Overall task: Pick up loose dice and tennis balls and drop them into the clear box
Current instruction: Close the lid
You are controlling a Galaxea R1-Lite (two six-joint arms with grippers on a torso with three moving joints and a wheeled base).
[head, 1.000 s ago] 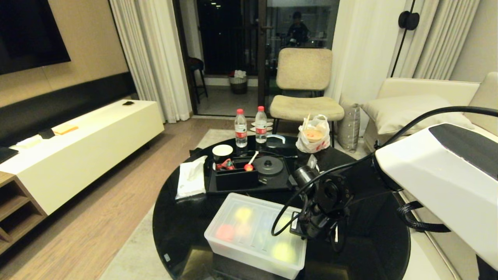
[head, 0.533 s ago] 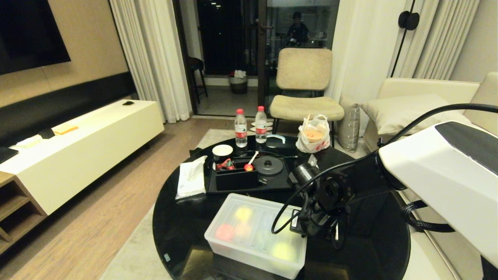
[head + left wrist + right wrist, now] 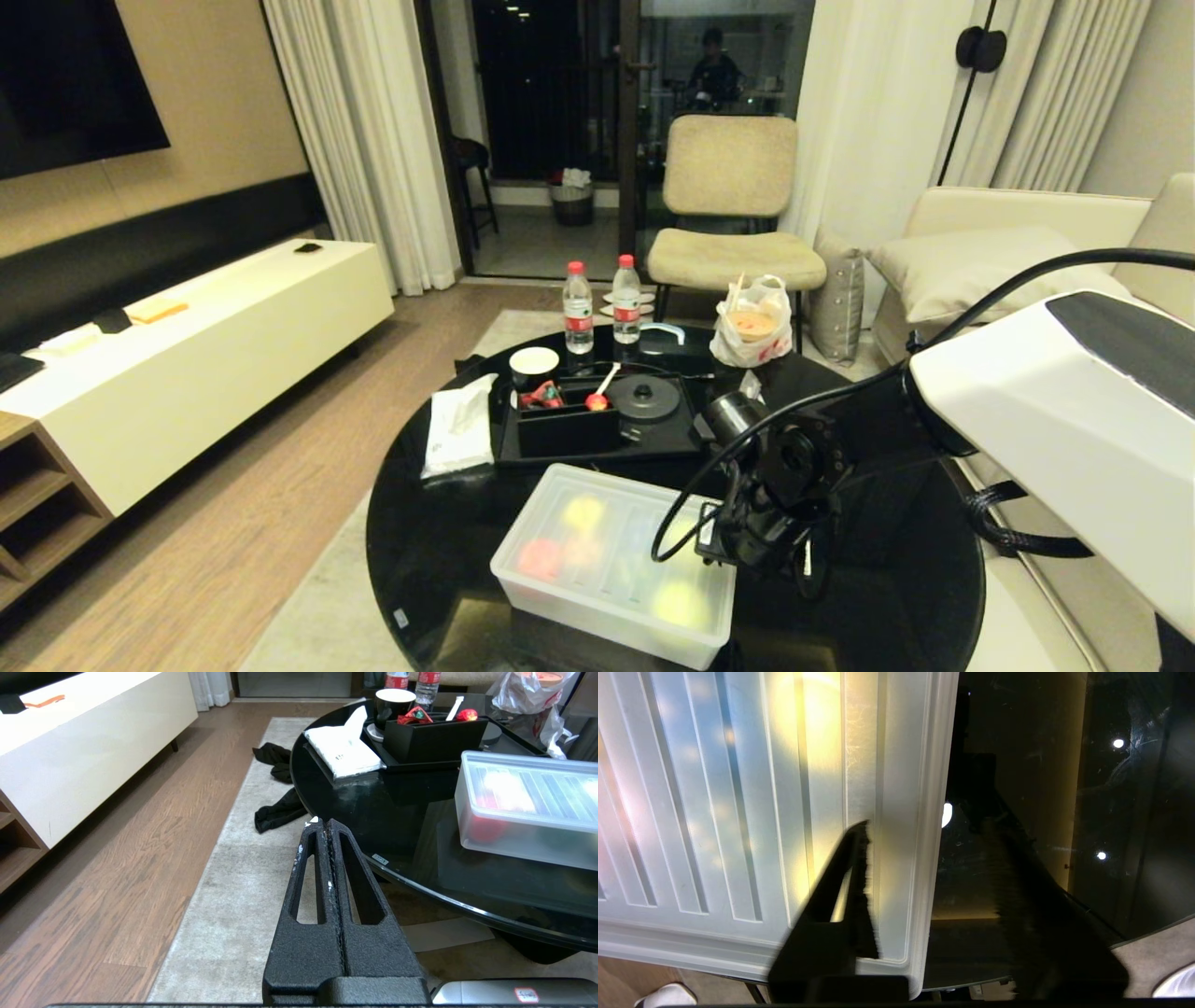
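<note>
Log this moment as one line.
right gripper: jaws open, straddling lid edge | clear box: lidded, dice inside | left gripper: shut, off-table

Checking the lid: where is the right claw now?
In the head view, the right claw hangs over the clear box at its right edge.

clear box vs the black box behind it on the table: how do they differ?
The clear box is translucent white; the black box is opaque. The clear box has its ribbed lid on, with coloured shapes showing through; the black box is open-topped. The clear box looks bigger. Both are rectangular and sit on the round black table.
</note>
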